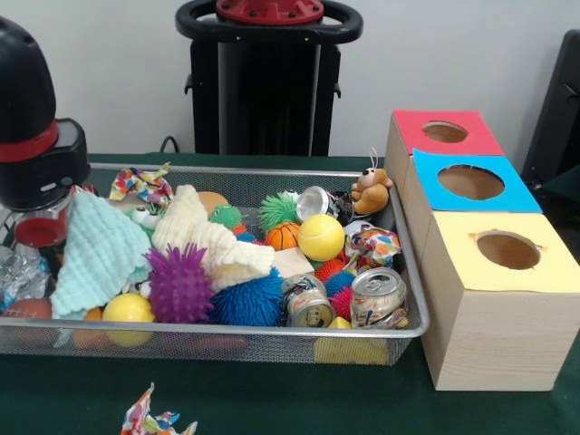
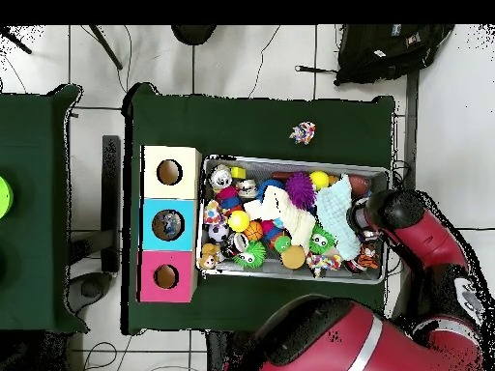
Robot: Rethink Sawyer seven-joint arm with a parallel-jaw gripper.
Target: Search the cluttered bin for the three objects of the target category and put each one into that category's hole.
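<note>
Three holes top the wooden box (image 1: 494,308) at the table's (image 1: 272,408) right edge: yellow (image 1: 507,250) nearest, blue (image 1: 471,182) in the middle, red (image 1: 445,132) farthest. Near the table's front edge, outside the bin (image 1: 227,340), lies a patterned cloth scrap (image 1: 154,421). Along the bin's front wall sit a yellow ball (image 1: 127,310), a purple spiky ball (image 1: 178,283), a blue spiky ball (image 1: 246,304) and two crushed cans (image 1: 308,302) (image 1: 376,297), the second in the front right corner. Behind them a mint cloth (image 1: 95,254) drapes the left part and a cream cloth (image 1: 204,240) the middle, with a second yellow ball (image 1: 321,237) and a small basketball (image 1: 282,236) to the right. Toward the back wall are a green spiky ball (image 1: 277,211), another can (image 1: 313,201) and, at the back right corner, a small plush animal (image 1: 370,192) leaning on the rim. The arm (image 1: 36,136) reaches into the bin's left end; the gripper (image 1: 36,237) sits low there among the clutter, and I cannot tell whether it is parted or closed. Which category is wanted is not shown.
</note>
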